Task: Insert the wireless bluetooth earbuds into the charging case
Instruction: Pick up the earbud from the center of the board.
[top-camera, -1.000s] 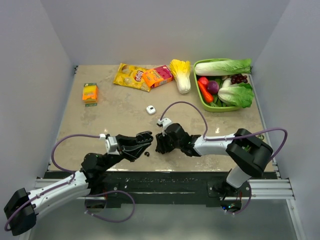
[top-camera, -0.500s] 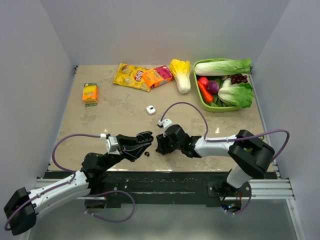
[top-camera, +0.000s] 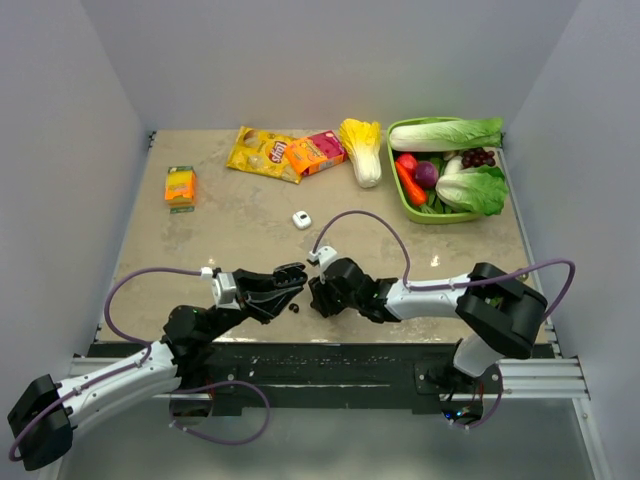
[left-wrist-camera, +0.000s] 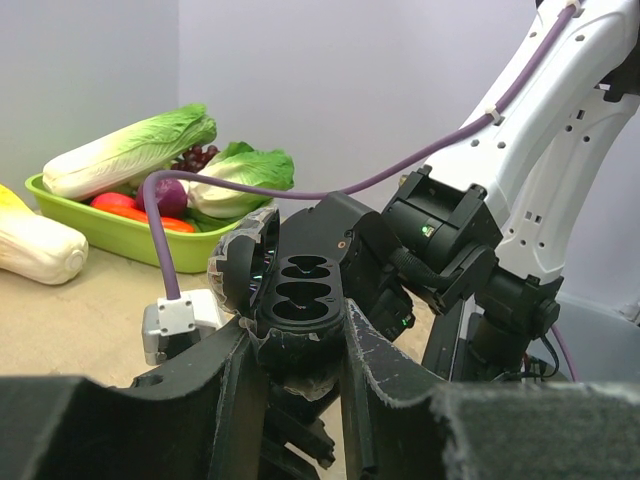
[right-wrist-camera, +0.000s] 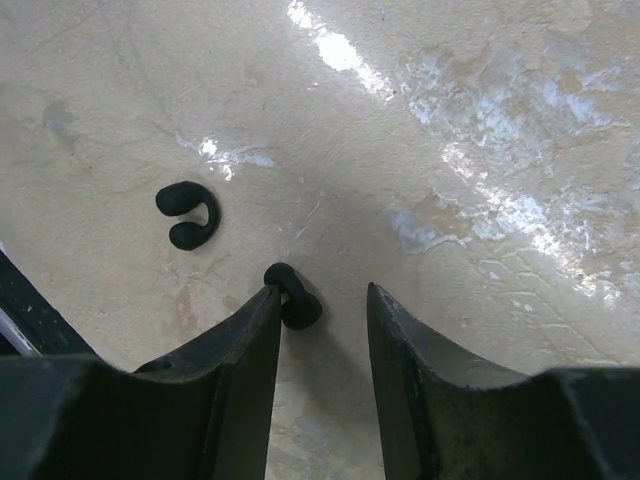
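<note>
Over the table (right-wrist-camera: 480, 150), your left gripper (left-wrist-camera: 297, 338) clamps the open charging case (left-wrist-camera: 298, 290) (lid raised). Your right gripper (right-wrist-camera: 322, 300) stands spread, one black earbud (right-wrist-camera: 293, 300) touching a finger; the second earbud (right-wrist-camera: 188, 214) lies nearby.

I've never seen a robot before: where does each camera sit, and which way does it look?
Top view: above and behind, looking down on the table; left arm and right arm show.
Left wrist: looks forward past the left gripper, which holds the open case; the right arm shows beyond.
Right wrist: looks down past the open right gripper at two black earbuds.
Shared: top and left wrist both show the green basket.
</note>
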